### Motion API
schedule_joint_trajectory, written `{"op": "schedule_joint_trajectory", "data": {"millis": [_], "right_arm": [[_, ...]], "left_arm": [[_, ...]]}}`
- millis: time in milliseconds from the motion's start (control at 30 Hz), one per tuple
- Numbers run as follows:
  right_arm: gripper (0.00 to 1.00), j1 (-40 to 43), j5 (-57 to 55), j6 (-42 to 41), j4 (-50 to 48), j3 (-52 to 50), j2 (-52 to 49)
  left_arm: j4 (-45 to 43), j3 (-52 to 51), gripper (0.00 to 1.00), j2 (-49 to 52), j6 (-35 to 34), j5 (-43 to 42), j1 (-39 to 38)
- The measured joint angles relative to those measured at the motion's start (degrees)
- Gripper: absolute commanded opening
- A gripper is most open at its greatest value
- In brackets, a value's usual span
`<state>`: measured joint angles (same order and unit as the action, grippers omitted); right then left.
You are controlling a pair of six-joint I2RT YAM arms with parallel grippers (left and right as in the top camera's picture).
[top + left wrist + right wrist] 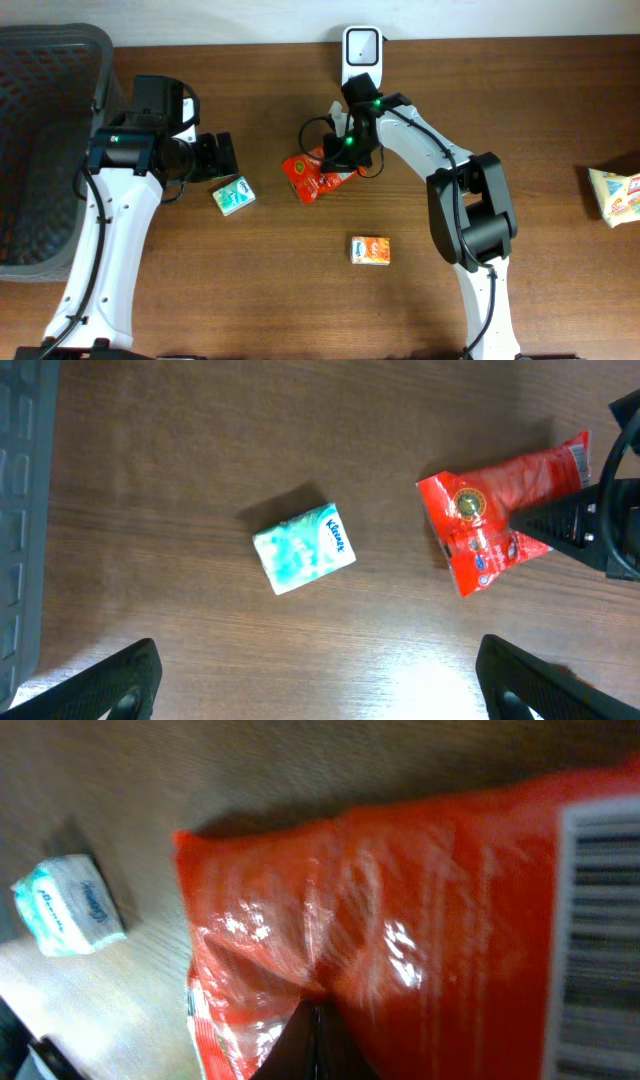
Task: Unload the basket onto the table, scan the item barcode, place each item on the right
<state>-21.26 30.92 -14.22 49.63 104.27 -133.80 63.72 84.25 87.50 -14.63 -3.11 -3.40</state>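
Observation:
My right gripper [343, 152] is shut on a red foil snack packet [312, 177], pinching its middle just in front of the white scanner [361, 52] at the table's back edge. In the right wrist view the packet [420, 900] fills the frame, its barcode [600, 920] at the right edge, and the closed fingertips [315, 1030] bite into its lower part. The left wrist view shows the packet [490, 520] with the right gripper's dark fingers [590, 525] on it. My left gripper [225, 155] hangs open and empty, its fingers wide apart [320, 680].
A small teal Kleenex pack [233, 196] [304, 548] lies right by the left gripper. An orange carton [370, 250] lies toward the front middle. A dark mesh basket [50, 150] stands at the far left, and a pale snack bag [618, 195] lies at the right edge.

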Motion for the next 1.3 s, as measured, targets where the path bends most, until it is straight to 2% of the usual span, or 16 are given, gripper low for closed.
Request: {"op": "schedule_joint_trajectory", "data": {"millis": [100, 267, 400, 667, 733, 833, 967, 1033, 1133, 1300], "right_arm": [[0.04, 1.70, -2.16, 1.55, 8.52, 3.39, -0.31], [0.04, 9.25, -1.46, 4.44, 21.92, 13.88, -1.29], [0.04, 12.22, -2.97, 5.31, 21.86, 15.15, -1.27], [0.04, 9.35, 0.87, 5.44, 6.82, 2.05, -1.49], [0.04, 8.79, -1.49, 4.26, 5.97, 0.87, -1.49], [0.04, 8.52, -6.88, 1.70, 8.39, 0.85, -1.16], [0.04, 11.17, -13.57, 0.28, 19.19, 5.05, -1.29], [0.04, 13.62, -11.65, 1.79, 22.86, 9.09, -1.29], [0.04, 15.23, -1.77, 7.17, 23.65, 13.92, -1.25], [0.04, 10.51, 10.45, 12.74, 19.89, 14.25, -1.29]], "left_arm": [[0.28, 0.00, 0.99, 0.00, 0.00, -0.11, 0.00], [0.17, 0.00, 0.99, 0.00, 0.00, -0.13, 0.00], [0.20, 0.00, 0.99, 0.00, 0.00, -0.13, 0.00], [0.15, 0.00, 0.99, 0.00, 0.00, -0.13, 0.00], [0.20, 0.00, 0.99, 0.00, 0.00, -0.13, 0.00], [0.42, 0.00, 0.99, 0.00, 0.00, -0.13, 0.00], [0.33, 0.00, 0.99, 0.00, 0.00, -0.11, 0.00], [0.33, 0.00, 0.99, 0.00, 0.00, -0.11, 0.00], [0.26, 0.00, 0.99, 0.00, 0.00, -0.13, 0.00], [0.31, 0.00, 0.99, 0.00, 0.00, -0.13, 0.00]]}}
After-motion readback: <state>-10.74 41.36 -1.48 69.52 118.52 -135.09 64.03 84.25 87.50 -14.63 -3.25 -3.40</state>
